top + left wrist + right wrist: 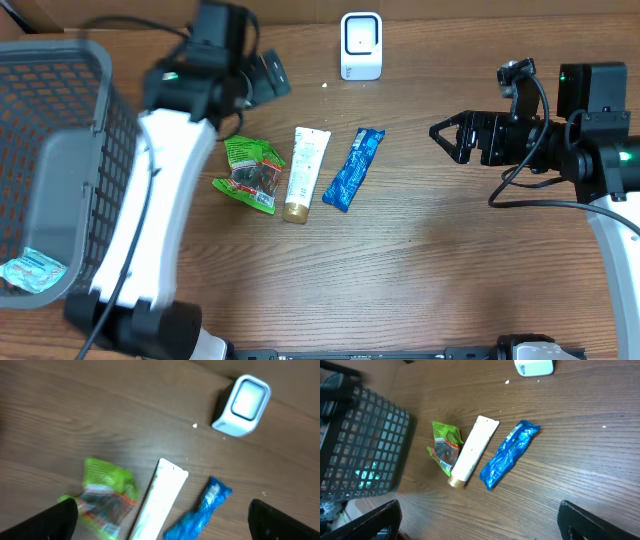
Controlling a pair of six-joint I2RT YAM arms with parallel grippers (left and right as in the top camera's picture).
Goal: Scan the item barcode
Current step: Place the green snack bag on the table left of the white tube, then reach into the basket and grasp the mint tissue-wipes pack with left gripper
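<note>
White gold-capped plastic tube [306, 172] flat near white box scanner [361, 45] | grey mesh basket [60, 50]: teal packet [32, 270] | left gripper [161, 507], right gripper [447, 140]: jaws released

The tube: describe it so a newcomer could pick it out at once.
On the table, past the grey basket and near the white scanner, three items lie in a row. The tube is the middle one, between a green packet and a blue wrapper: long, white, with a gold cap.
</note>
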